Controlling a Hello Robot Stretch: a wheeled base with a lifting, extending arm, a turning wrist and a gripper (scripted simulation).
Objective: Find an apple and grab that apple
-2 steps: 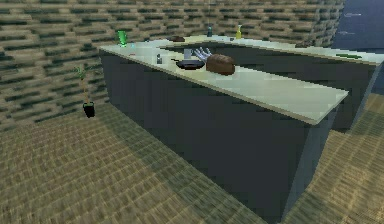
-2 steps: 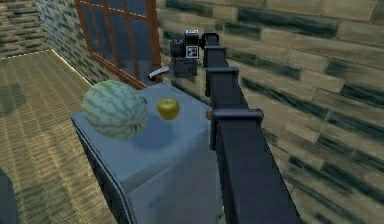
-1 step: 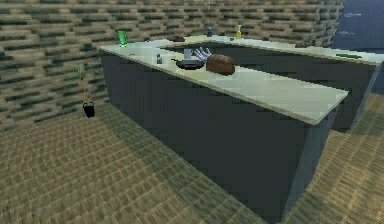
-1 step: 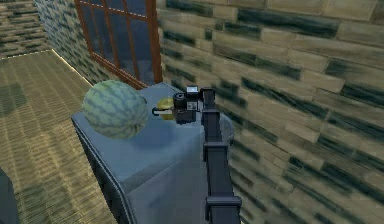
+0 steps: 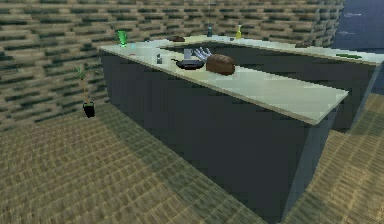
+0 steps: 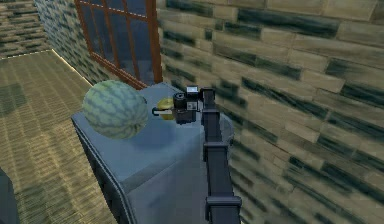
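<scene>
— Found yet?
— Perhaps: a yellowish blob (image 6: 161, 113), possibly the apple, is seen at the gripper (image 6: 172, 108), by a watermelon on a grey stand (image 6: 150, 170).
— Grabbed?
— That cannot be told, nor the fingers' state. A clear lift is judged left.

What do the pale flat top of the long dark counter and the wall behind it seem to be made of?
The pale flat counter top looks like smooth stone or laminate: even cream colour, no grain. The brown blocky wall looks like rough brick or stone: staggered blocks in rows.
</scene>
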